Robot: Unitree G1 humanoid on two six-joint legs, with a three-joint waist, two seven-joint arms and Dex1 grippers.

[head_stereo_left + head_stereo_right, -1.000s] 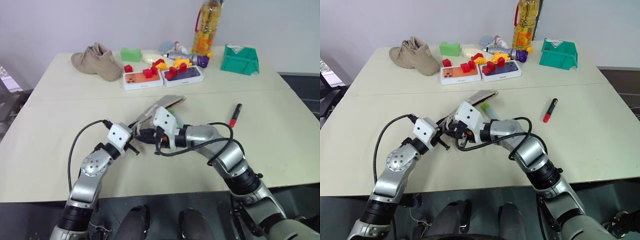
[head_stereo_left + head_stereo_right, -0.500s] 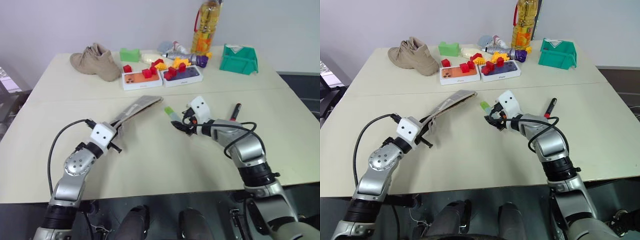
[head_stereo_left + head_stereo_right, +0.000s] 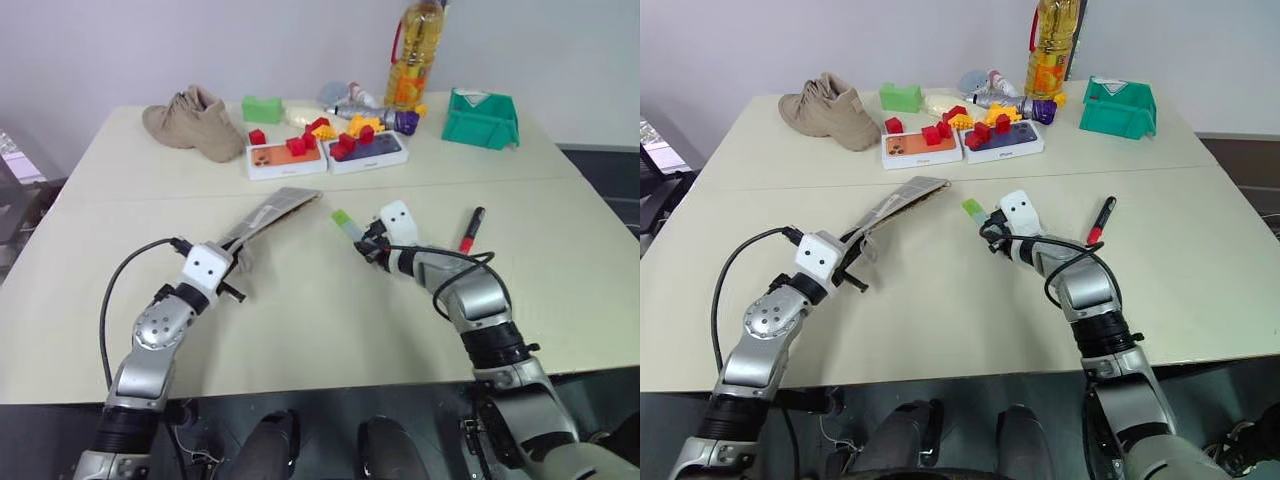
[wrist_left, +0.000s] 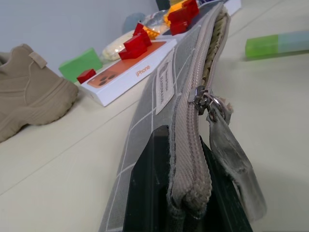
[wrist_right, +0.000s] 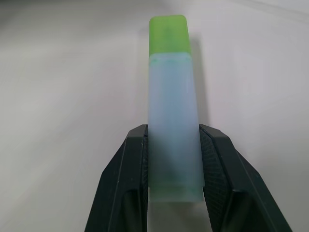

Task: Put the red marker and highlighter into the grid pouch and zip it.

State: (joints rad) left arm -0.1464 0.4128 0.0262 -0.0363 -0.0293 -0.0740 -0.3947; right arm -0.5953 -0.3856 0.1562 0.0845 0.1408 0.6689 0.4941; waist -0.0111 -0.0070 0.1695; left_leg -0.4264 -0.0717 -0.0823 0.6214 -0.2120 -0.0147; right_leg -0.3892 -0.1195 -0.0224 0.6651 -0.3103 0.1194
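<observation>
While the left gripper [image 3: 232,276] sits lower left of centre, its fingers are pressed together on the near end of the pouch [image 3: 268,215], apparently to keep the zipper edge up and reachable for loading. The pouch slants from there toward the middle of the frame, its far end held up off the table [image 3: 300,320]; the left wrist view shows the zipper [image 4: 203,94] with the slider partway along and the part beyond it gaping (so the mouth looks open enough to take a pen).

Just right of centre, the right gripper [image 3: 366,245] pinches the highlighter [image 3: 347,225] by its pale tail end, green cap pointing away toward the pouch, which reads as a grip chosen for feeding it in cap first. Whether it is lifted or resting on the table I cannot tell.

Further right, the marker [image 3: 471,229] lies untouched on the table, well apart from the pouch, presumably waiting its turn.

Counts: one pouch, one highlighter, one marker, two grippers. Along the top of the frame sit one shoe [image 3: 192,122], two phone boxes [image 3: 285,159], one bottle [image 3: 413,55] and one green bin [image 3: 480,119].
</observation>
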